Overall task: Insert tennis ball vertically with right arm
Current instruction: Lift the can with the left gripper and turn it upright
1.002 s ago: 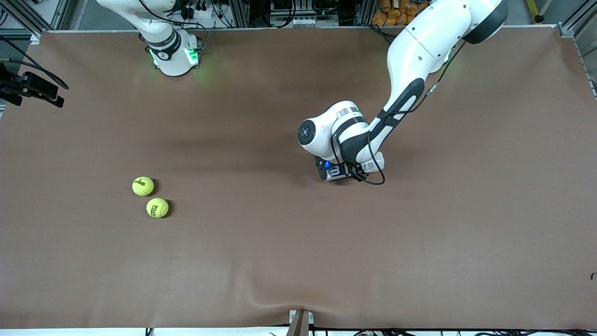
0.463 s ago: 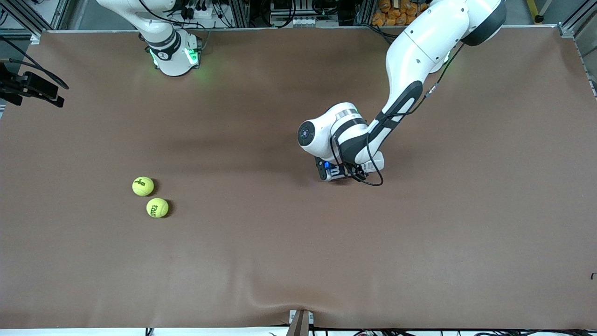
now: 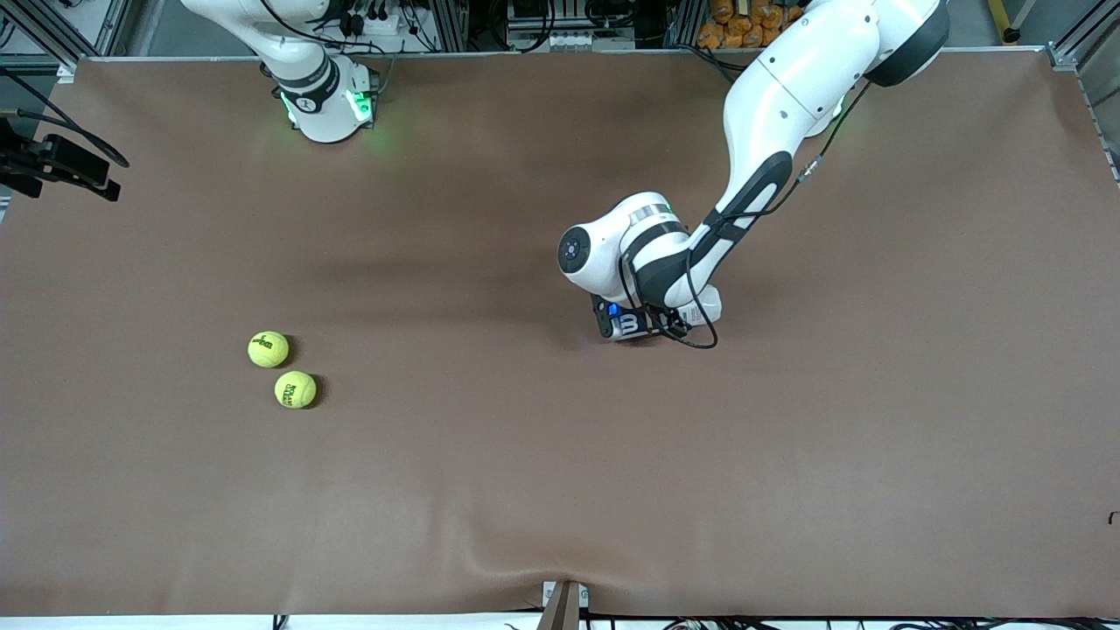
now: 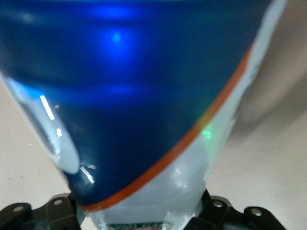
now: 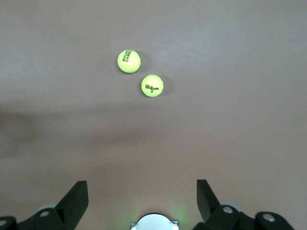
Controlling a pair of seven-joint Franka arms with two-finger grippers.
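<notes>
Two yellow-green tennis balls lie close together on the brown table toward the right arm's end. The Wilson ball [image 3: 268, 349] is farther from the front camera than the other ball [image 3: 295, 389]. Both show in the right wrist view, the Wilson ball [image 5: 152, 86] and the other ball [image 5: 128, 61]. My right gripper [image 5: 142, 199] is open and empty, high over the table by its own base [image 3: 328, 105], and is partly in the front view. My left gripper [image 3: 647, 322] is low over the table's middle, shut on a blue and white can [image 4: 144, 110] with an orange stripe.
The brown cover [image 3: 525, 490] has a wrinkle near the front edge. A small bracket [image 3: 563, 604] stands at the front edge.
The left arm's hand and its cable have shifted very slightly. The balls have not moved.
</notes>
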